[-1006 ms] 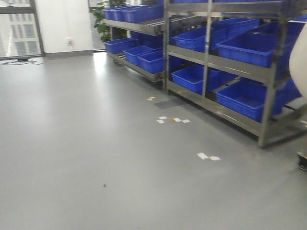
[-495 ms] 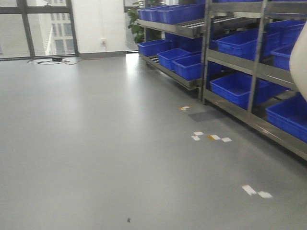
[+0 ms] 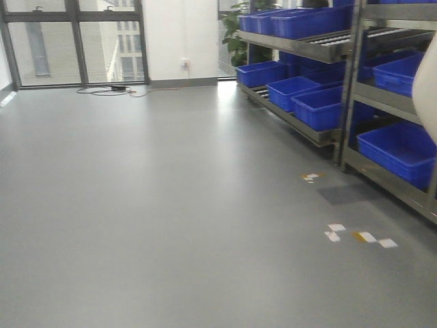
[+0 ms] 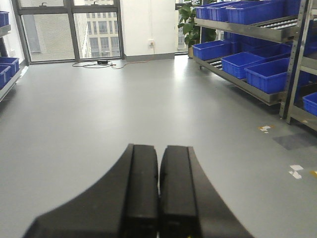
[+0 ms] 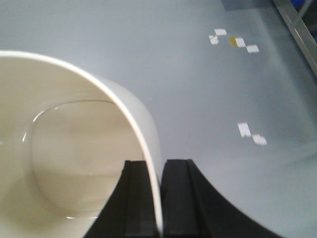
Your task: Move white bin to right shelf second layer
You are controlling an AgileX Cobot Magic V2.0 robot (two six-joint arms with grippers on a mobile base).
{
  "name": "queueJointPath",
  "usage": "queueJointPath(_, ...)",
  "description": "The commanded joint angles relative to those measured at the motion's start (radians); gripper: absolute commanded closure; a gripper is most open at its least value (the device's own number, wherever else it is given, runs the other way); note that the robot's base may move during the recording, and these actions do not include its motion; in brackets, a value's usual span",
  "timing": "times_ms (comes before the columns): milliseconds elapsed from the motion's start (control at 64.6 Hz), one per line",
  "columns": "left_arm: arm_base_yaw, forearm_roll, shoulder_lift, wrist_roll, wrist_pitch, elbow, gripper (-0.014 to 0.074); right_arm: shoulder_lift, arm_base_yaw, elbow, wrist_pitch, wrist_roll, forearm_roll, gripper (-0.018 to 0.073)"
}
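Observation:
The white bin (image 5: 74, 144) fills the left of the right wrist view, glossy cream inside, hanging above the grey floor. My right gripper (image 5: 157, 164) is shut on its thin rim, one finger inside the wall and one outside. A sliver of the bin (image 3: 426, 89) shows at the right edge of the front view. My left gripper (image 4: 159, 148) is shut with nothing in it, held above the floor. Steel racks (image 3: 345, 89) line the right side, and one level has roller tracks (image 3: 328, 39). I cannot tell which level is the right shelf second layer.
Blue crates (image 3: 321, 106) sit on the rack levels. White tape marks (image 3: 362, 236) dot the floor near the racks. Another rack with blue crates (image 4: 6, 67) stands at the far left. Windows (image 3: 75, 41), a floor cable (image 3: 109, 89) and a plant (image 3: 235, 34) are at the back.
The front view has swung left: the racks slid toward the right edge and the windows came into sight. The bin stays at the right edge, held as before.

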Motion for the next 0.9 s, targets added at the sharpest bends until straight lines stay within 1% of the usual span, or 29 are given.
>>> queueJointPath(0,-0.012,-0.008,-0.022,-0.005,-0.081,0.029,0.0512,0.002,0.003,-0.029,-0.082,-0.003,0.005,0.0505)
queueJointPath(882,-0.011,-0.008,-0.022,-0.005,-0.081,0.029,0.0512,0.002,0.003,-0.029,-0.082,-0.003,0.005,0.0505)
